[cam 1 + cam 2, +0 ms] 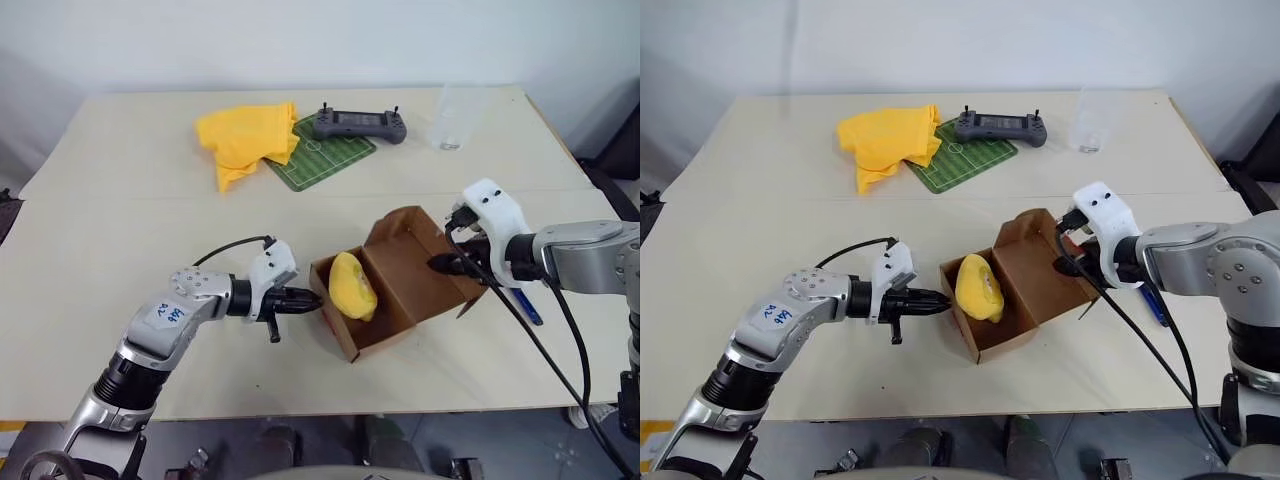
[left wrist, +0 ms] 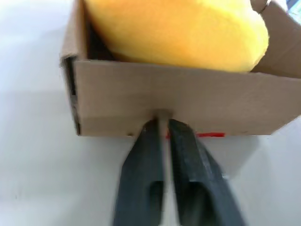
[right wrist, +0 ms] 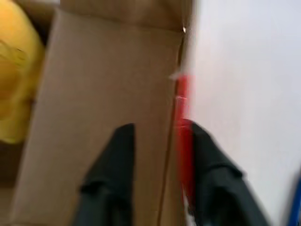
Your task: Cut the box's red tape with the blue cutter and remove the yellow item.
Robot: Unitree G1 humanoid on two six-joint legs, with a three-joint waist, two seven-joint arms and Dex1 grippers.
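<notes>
The brown box [image 1: 385, 335] lies open at the table's middle, its lid flap [image 1: 415, 262] folded back to the right. The yellow item [image 1: 352, 285], a rounded lump, rests inside against the left wall. My left gripper [image 1: 312, 299] points at that wall from outside. In the left wrist view its fingertips [image 2: 153, 129] stand slightly open right at the cardboard. My right gripper [image 3: 160, 141] is open astride the flap's edge, where a strip of red tape [image 3: 182, 103] runs beside one finger. The blue cutter [image 1: 528, 306] lies on the table under my right arm.
At the back of the table lie a large yellow cloth [image 1: 245, 140], a green mat [image 1: 325, 160], a grey controller [image 1: 358, 124] and a clear cup [image 1: 452, 120]. The table's front edge runs close below the box.
</notes>
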